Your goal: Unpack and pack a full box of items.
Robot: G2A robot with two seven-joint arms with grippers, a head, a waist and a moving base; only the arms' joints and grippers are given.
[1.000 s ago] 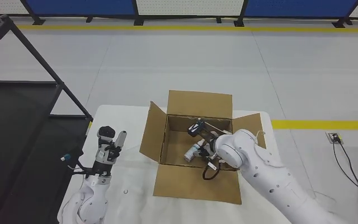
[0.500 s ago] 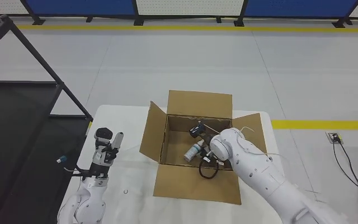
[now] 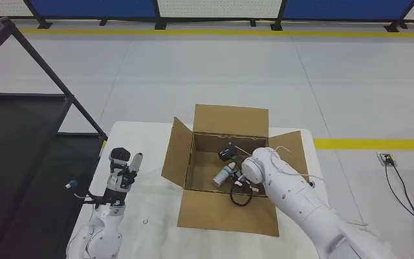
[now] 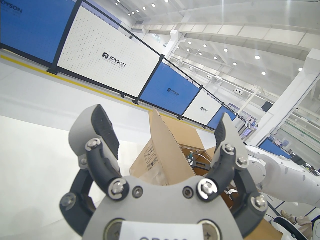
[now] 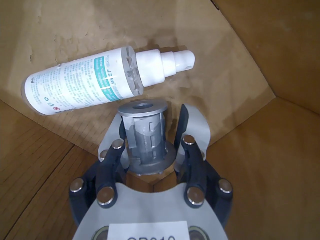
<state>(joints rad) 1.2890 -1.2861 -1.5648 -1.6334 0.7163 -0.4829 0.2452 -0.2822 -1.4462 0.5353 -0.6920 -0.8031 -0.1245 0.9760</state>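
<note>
**Right gripper straddles a grey cylinder on the box floor**

Right gripper (image 5: pixel 151 114) is down inside the cardboard box (image 3: pixel 229 120), with its fingers set on either side of a grey flanged cylinder (image 5: pixel 145 136). One finger (image 5: pixel 119 131) lies against the cylinder's ribbed body. The other finger (image 5: pixel 183 123) stands a narrow gap off it, so the jaws are parted around the part and not clamped on it. The cylinder points straight out along the line of the fingers, with one flange back near the palm and the other at the fingertips.

Just past those fingertips a white spray bottle (image 5: pixel 82 83) lies on its side across the brown floor of the box. Its body with the green label is toward one finger and its nozzle toward the other. It sits very near the cylinder's far flange, though whether they touch cannot be told. The box walls rise close on both sides of the gripper.

Left gripper (image 4: pixel 161 112) is held up over the white table (image 3: pixel 149 201), with its fingers spread wide and nothing between them. The box, its flaps folded outward, stands beyond those fingertips and well apart from them.
</note>
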